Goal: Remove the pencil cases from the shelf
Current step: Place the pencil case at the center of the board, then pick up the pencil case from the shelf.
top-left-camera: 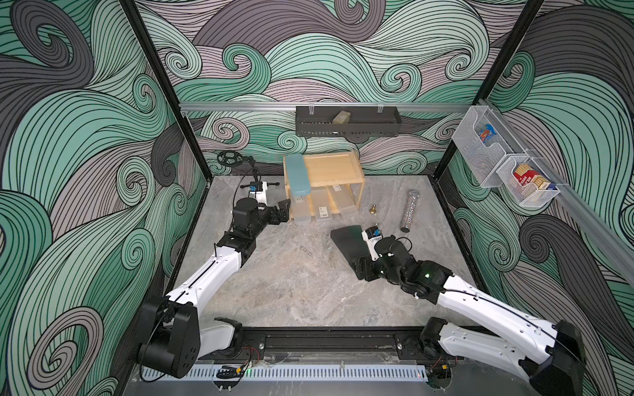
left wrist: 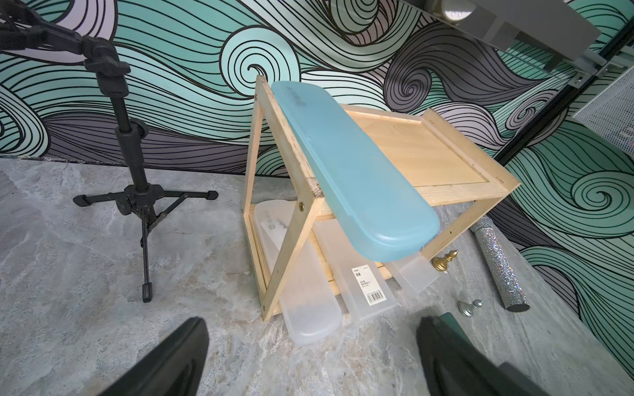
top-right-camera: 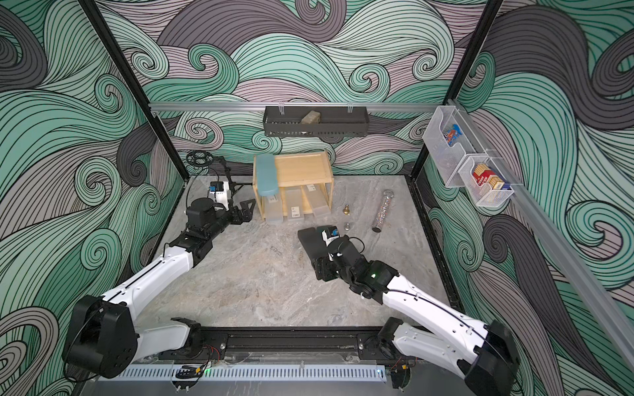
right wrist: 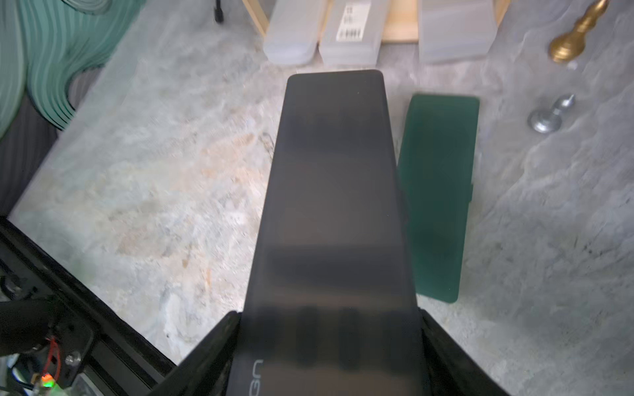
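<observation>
The wooden shelf (top-left-camera: pixel 332 168) (left wrist: pixel 422 151) stands at the back of the table. A light teal pencil case (top-left-camera: pixel 297 174) (left wrist: pixel 350 171) lies along the left rim of its top, overhanging the front. Three frosted pencil cases (left wrist: pixel 302 284) (left wrist: pixel 363 281) (right wrist: pixel 453 31) lie on the lower tier, sticking out forward. My left gripper (top-left-camera: pixel 284 209) (left wrist: pixel 312 325) is open just left of the shelf's front, holding nothing. My right gripper (top-left-camera: pixel 360 271) (right wrist: pixel 328 313) is shut on one end of the black pencil case (right wrist: pixel 336 205) (top-left-camera: pixel 344 240). A dark green pencil case (right wrist: pixel 435 192) lies on the table right beside it.
A glittery tube (top-left-camera: pixel 410 211), a gold chess piece (top-left-camera: pixel 373 209) and a silver pawn (right wrist: pixel 549 116) lie right of the shelf. A black tripod (left wrist: pixel 137 192) stands at the back left. A black wall tray (top-left-camera: pixel 346 125) and wire baskets (top-left-camera: pixel 497 161) hang above.
</observation>
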Controlling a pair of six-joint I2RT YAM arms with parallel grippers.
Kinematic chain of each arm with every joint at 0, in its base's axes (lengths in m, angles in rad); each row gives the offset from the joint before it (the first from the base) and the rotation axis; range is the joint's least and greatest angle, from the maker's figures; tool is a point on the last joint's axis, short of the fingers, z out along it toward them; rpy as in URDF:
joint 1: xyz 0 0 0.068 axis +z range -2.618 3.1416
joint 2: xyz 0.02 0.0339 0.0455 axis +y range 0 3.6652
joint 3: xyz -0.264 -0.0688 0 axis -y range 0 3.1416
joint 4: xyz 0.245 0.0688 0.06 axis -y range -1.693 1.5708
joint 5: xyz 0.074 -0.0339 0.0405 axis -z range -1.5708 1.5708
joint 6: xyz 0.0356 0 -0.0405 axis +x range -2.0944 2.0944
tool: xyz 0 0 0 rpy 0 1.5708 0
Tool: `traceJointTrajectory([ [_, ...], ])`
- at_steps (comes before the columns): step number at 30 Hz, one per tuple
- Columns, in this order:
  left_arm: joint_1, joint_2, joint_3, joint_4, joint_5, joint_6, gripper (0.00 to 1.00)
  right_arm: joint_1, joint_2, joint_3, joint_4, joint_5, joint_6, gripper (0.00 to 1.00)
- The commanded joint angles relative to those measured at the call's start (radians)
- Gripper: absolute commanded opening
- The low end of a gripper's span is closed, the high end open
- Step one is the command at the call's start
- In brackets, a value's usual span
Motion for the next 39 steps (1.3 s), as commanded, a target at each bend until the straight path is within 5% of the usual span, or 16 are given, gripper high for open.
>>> traceJointTrajectory([
  [1,-0.009,-0.02,0.019,-0.012,0.002,-0.002,0.98,0.006,0.028,-0.026,0.073,0.021,0.069,0.75],
  [30,-0.011,0.006,0.019,-0.008,-0.009,0.014,0.99,0.027,0.476,0.13,0.228,0.086,0.07,0.8],
  [39,-0.01,0.008,0.019,-0.006,-0.004,0.006,0.98,0.037,0.445,0.193,0.245,0.087,-0.05,0.98],
])
